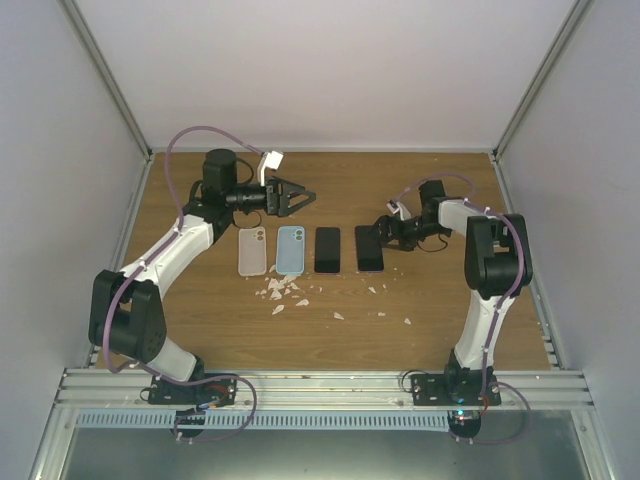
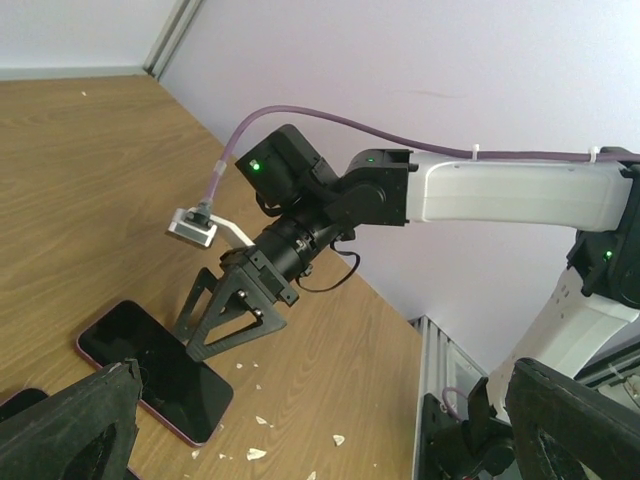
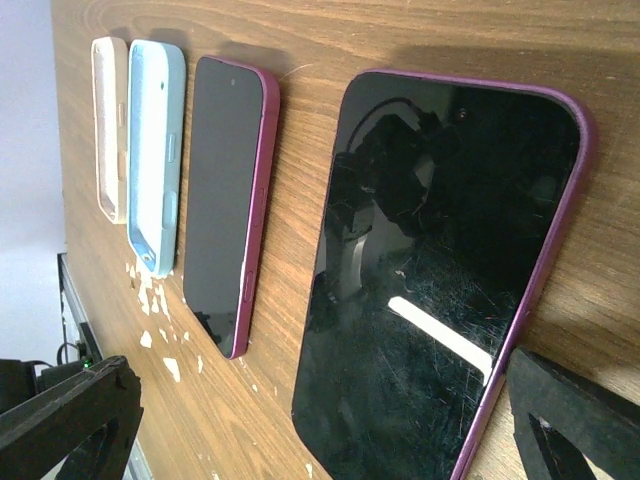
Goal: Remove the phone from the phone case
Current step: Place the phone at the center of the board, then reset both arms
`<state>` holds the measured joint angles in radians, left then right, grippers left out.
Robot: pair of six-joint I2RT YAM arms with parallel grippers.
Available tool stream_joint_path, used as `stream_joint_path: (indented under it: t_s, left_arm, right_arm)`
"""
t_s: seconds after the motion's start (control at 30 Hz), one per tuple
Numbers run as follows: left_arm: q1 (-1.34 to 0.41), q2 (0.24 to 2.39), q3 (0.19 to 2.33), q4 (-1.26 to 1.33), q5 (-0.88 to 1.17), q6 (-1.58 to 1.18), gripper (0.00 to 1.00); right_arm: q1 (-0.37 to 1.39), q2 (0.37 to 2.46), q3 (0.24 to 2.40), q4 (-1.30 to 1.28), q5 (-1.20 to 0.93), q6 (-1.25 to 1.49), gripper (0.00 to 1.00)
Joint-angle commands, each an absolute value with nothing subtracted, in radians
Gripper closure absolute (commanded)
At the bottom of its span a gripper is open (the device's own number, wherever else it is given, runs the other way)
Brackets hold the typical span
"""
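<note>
The phone (image 3: pixel 440 270) lay face up on the wooden table (image 1: pixel 450 310), still seated in its purple phone case (image 3: pixel 530 305), at the right end of a row of four things. The right gripper (image 1: pixel 384 231) hung low at that phone's far right corner with its fingers spread wide and nothing between them. Whether a fingertip touched the case could not be told.

Just beside the phone on its left lay a second phone (image 3: pixel 228 200) in a purple-rimmed case, close enough to crowd that side. Next came an empty blue case (image 3: pixel 158 155), and then an empty whitish case (image 3: pixel 108 125) just beside it at the left end. The row lay parallel, with narrow strips of bare wood between the two phones and between the second phone and the blue case.

White crumbs (image 1: pixel 285 291) were scattered on the table on the near side of the two empty cases, with a few more flecks toward the phones.

The left gripper (image 1: pixel 305 195) was raised beyond the row, above the far side of the blue case, pointing toward the right arm. Its fingers were fully apart and it held nothing, well clear of the phone.
</note>
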<state>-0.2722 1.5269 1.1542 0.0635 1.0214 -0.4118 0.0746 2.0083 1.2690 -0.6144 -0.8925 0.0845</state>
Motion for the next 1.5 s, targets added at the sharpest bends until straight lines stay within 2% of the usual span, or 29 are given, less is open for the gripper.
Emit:
stream_joint_path:
  t_s: [0.0, 0.47, 0.67, 0.83, 1.1, 1.27, 1.47]
  left_arm:
    - [-0.261, 1.493, 1.149, 0.091, 1.005, -0.405, 0.01]
    - [-0.195, 1.484, 1.258, -0.096, 0.934, -0.316, 0.01]
    - [-0.121, 1.531, 1.487, -0.362, 0.817, -0.207, 0.01]
    - [-0.037, 1.597, 1.689, -0.602, 0.818, -0.093, 0.01]
    - [0.132, 1.570, 1.700, -0.649, 0.820, -0.018, 0.01]
    - [0.203, 1.532, 1.656, -0.666, 0.779, 0.049, 0.01]
    - [0.212, 1.446, 1.485, -0.610, 0.657, 0.104, 0.01]
  right_arm:
    - [0.087, 1.953, 1.276, -0.610, -0.868, 0.090, 0.01]
    - [0.068, 1.786, 1.302, -0.629, -0.830, 0.018, 0.00]
    - [0.020, 1.695, 1.349, -0.675, -0.867, -0.036, 0.00]
    - [-0.055, 1.645, 1.431, -0.714, -0.874, -0.087, 0.00]
    - [-0.211, 1.588, 1.488, -0.759, -0.910, -0.178, 0.00]
    - [-0.304, 1.530, 1.380, -0.722, -0.922, -0.237, 0.01]
    - [-0.351, 1.449, 1.219, -0.663, -0.898, -0.308, 0.00]
